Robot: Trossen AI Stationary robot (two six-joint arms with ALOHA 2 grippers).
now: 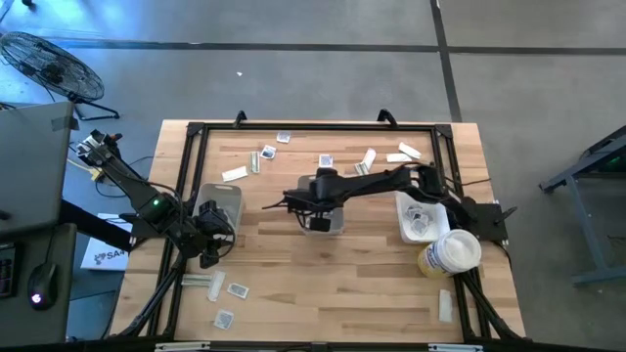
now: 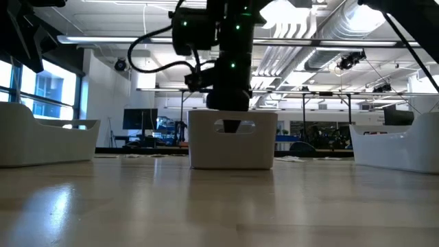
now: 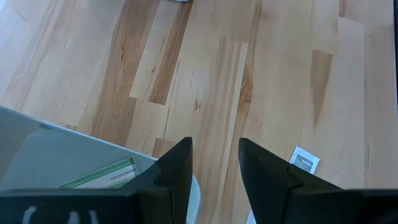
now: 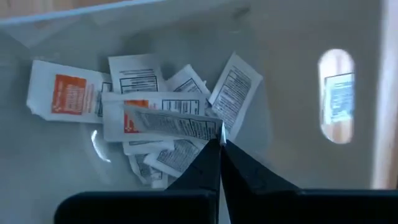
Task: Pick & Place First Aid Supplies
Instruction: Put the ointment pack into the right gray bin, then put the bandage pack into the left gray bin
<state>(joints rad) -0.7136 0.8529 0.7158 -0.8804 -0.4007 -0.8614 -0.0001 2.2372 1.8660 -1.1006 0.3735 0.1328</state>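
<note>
Here the right gripper (image 4: 219, 144) hangs inside the small grey bin (image 1: 324, 219) at the middle of the table (image 1: 333, 284), its fingers pinched together on the corner of a white sachet with grey print; that sachet lies tilted on top of a loose heap of sachets (image 4: 168, 109) on the bin's floor. In the low view the dark wrist drops straight down past the bin's rim, and the gripper tip shows through the handle slot in the bin's front wall (image 2: 233, 126). The bin's walls stand close on every side of the fingers. The left gripper (image 1: 208, 256) waits near the table's left edge, just beside the grey tray (image 1: 221, 203), fingers (image 3: 176, 173) parted and holding nothing; below it, a green-and-white strip (image 3: 102, 177) lies in that tray, and a small printed sachet (image 3: 303, 162) lies on bare wood nearby. More packets are scattered along the far edge (image 1: 369, 157) and near the front left corner (image 1: 223, 288). A white tray (image 1: 419, 217) and a round white tub with a yellow label (image 1: 448, 251) stand at the right side. A broad stretch of bare wood lies open between the centre bin and the front edge.
</note>
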